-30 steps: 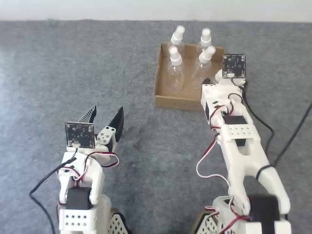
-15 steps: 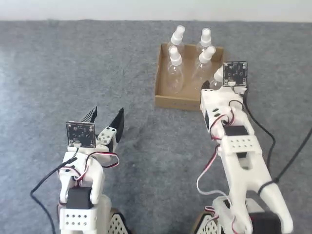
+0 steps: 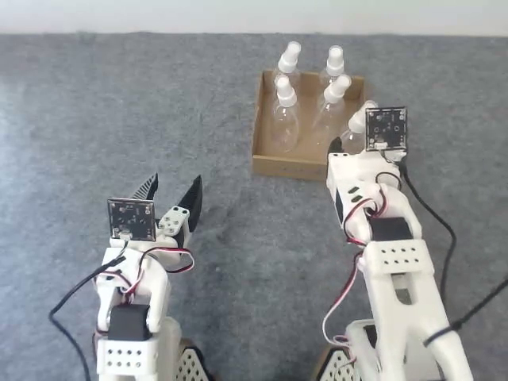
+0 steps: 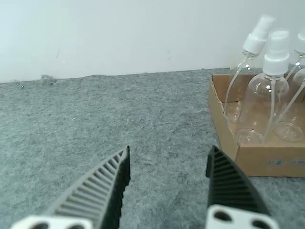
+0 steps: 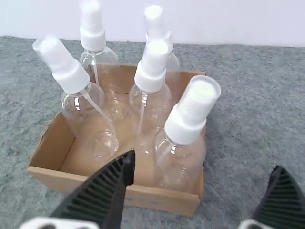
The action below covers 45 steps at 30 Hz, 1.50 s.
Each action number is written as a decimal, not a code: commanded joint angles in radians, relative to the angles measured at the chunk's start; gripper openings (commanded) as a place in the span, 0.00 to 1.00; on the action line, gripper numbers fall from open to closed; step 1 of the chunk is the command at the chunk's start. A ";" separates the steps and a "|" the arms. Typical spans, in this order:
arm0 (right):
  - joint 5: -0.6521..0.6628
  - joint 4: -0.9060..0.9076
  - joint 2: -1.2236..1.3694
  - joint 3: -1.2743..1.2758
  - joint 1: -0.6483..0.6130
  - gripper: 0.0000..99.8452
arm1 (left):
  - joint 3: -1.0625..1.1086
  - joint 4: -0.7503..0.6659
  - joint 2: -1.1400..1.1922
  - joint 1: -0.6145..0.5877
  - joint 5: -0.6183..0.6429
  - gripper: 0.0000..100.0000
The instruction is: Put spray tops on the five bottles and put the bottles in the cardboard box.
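The cardboard box (image 3: 290,166) sat on the table (image 3: 119,95) toward the far right, close to the wall (image 4: 119,33) behind it. All five bottles stood inside it. Two were at the back, one on the left (image 5: 97,52) and one on the right (image 5: 157,28). Two stood before them, again left (image 5: 90,109) and right (image 5: 150,90). The fifth bottle (image 5: 183,148) stood in the near right corner, against the front wall. Each bottle had a spray top on it. The right gripper (image 5: 204,162) hung just before the box's near right corner, in line with the fifth bottle. The left gripper (image 3: 173,179) was well apart from the box, to its left and nearer the arms' bases, over bare table.
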 commanded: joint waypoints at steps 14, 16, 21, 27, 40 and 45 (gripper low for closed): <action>-0.008 0.022 -0.259 0.089 -0.008 0.15 | -0.013 -0.029 -0.025 -0.005 -0.008 0.25; -0.008 0.022 -0.311 0.114 -0.008 0.15 | -0.013 -0.029 -0.025 -0.005 -0.008 0.25; -0.008 0.022 -0.407 0.161 -0.008 0.08 | -0.013 -0.029 -0.025 -0.005 -0.008 0.25; -0.008 0.015 -0.481 0.198 -0.008 0.05 | -0.013 -0.029 -0.025 -0.003 -0.006 0.25; -0.002 0.013 -0.736 0.322 -0.047 0.04 | -0.012 -0.028 -0.025 -0.003 -0.006 0.25; 0.002 0.015 -0.842 0.377 -0.077 0.04 | -0.012 -0.028 -0.025 -0.003 -0.006 0.25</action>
